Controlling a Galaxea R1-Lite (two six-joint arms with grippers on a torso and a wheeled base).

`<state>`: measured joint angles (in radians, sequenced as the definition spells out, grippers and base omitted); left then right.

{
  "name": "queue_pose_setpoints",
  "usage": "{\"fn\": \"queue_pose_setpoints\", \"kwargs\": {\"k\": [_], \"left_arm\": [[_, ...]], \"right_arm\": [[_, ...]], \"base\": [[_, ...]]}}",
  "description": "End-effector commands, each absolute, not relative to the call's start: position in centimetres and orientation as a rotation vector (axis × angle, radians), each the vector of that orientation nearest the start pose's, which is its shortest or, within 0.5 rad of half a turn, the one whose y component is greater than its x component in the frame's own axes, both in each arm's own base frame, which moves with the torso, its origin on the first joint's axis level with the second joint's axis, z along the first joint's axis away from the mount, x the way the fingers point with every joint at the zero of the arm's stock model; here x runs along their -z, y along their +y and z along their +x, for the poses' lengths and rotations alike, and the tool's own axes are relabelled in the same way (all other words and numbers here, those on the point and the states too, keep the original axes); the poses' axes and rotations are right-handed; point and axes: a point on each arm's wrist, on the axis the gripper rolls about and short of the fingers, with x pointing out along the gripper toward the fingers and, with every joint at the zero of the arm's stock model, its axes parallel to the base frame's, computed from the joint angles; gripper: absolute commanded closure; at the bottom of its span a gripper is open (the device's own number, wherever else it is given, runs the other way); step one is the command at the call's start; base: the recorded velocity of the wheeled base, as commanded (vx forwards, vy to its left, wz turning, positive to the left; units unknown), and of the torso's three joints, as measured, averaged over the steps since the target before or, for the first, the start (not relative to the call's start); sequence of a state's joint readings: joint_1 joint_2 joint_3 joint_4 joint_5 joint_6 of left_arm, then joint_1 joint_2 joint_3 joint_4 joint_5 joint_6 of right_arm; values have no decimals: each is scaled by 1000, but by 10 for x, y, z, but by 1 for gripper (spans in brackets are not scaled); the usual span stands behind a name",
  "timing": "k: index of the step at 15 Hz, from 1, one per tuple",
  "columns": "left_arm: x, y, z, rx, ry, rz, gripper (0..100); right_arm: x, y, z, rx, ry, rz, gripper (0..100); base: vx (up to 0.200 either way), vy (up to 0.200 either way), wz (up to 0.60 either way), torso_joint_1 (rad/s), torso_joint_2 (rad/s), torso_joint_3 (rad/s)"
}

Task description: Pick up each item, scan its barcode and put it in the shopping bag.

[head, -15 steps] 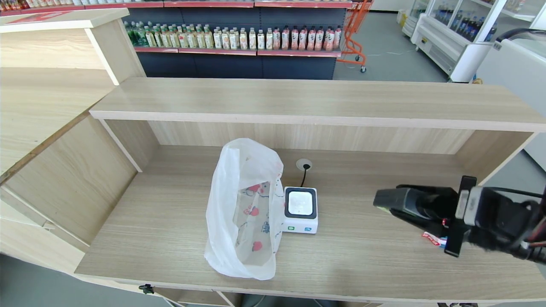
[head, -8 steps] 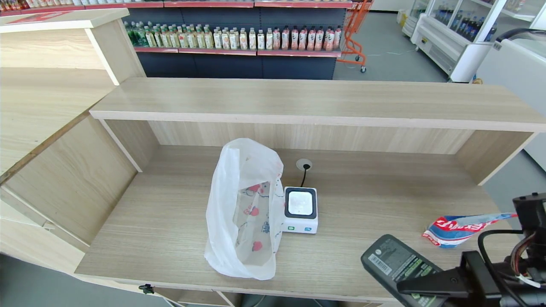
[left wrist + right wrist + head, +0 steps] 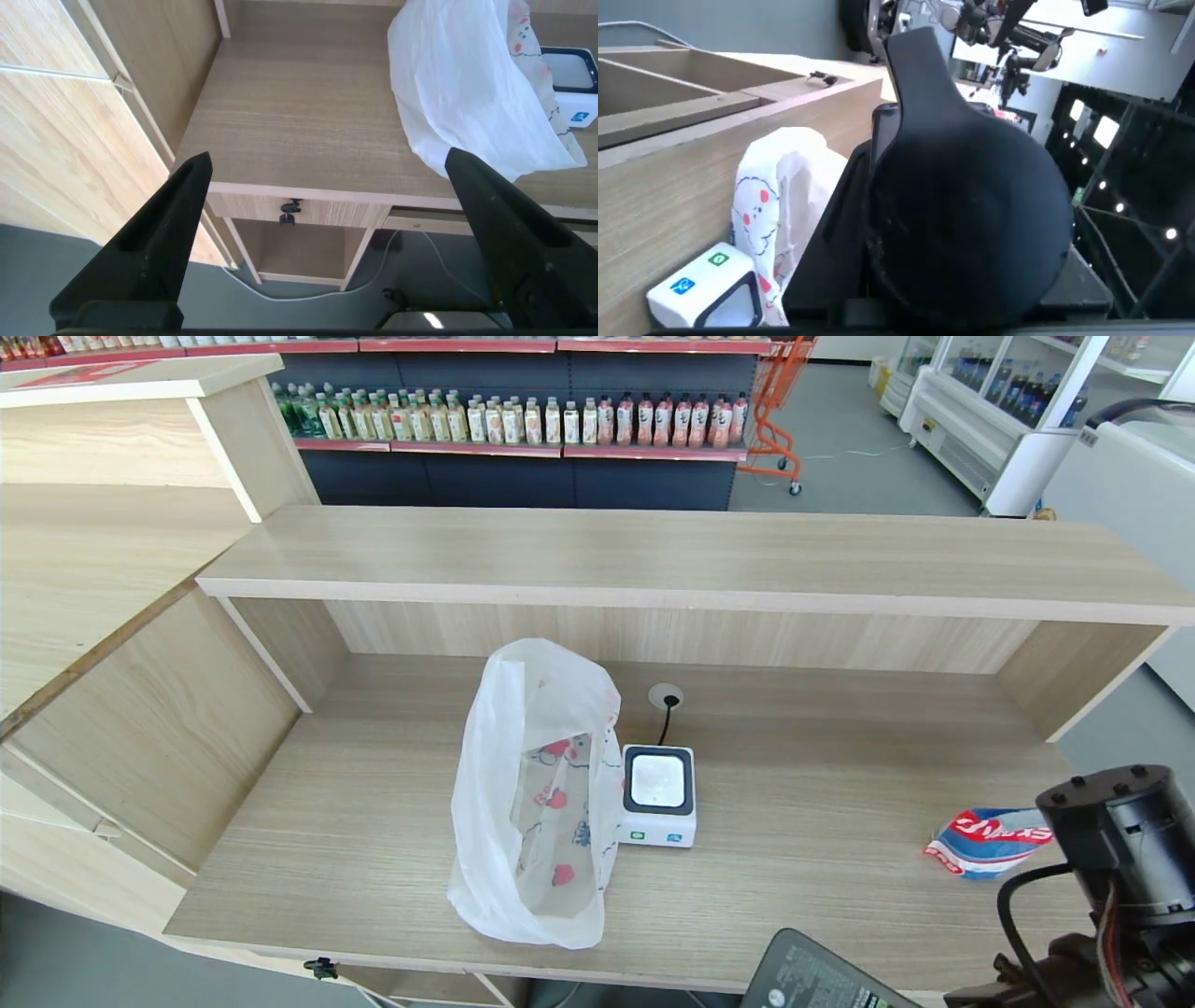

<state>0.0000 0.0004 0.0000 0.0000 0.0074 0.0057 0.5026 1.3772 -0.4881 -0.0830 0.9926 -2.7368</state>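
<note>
Shopping bag [image 3: 532, 793], white and thin, stands upright in the middle of the counter [image 3: 373, 821]. Its mouth is open upward and a red-and-blue print shows through its wall. Just beside it at 3 o'clock sits the scanner [image 3: 658, 795], a small white box with a dark-framed window facing up. A black cable [image 3: 667, 723] runs from the scanner's back toward 12 o'clock into a round grommet [image 3: 666, 694] in the counter top.

Well apart from the scanner, at about 4 o'clock and near the counter's right end, a red, white and blue snack packet [image 3: 985, 840] lies flat. Its far end is hidden behind the right arm.

The dark pack [image 3: 822, 980], with a printed label facing up, is at 5 o'clock from the bag, out over the counter's near edge and off the surface. The right gripper [image 3: 962, 994] holds it, jaws pinching the pack. In the right wrist view the pack looms close in front of the camera, with the bag and scanner beyond it.

The left gripper [image 3: 327, 163] hangs past the counter's near edge at roughly 7 o'clock from the bag, jaws spread wide. Close by, a small black latch [image 3: 290, 210] sits under the counter's edge.

At 12 o'clock a raised ledge [image 3: 691, 560] runs across behind the counter, and beyond it stands a shelf of bottles [image 3: 523, 420].
</note>
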Motion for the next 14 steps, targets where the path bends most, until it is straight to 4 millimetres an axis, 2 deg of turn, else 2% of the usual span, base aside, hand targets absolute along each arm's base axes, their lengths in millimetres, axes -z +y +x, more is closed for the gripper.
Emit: {"fn": "queue_pose_setpoints", "kwargs": {"k": [1, 6, 14], "left_arm": [[-75, 0, -23, -8, 0, 6, 0], [-75, 0, -23, -8, 0, 6, 0], [-75, 0, -23, -8, 0, 6, 0]], "right_arm": [[-140, 109, 146, -1387, -1528, -1754, 100], [-146, 126, 152, -1315, -1652, -1762, 100], [-142, 124, 149, -1308, -1663, -1775, 100]], "base": [[0, 0, 0, 0, 0, 0], [0, 0, 0, 0, 0, 0], [0, 0, 0, 0, 0, 0]]}}
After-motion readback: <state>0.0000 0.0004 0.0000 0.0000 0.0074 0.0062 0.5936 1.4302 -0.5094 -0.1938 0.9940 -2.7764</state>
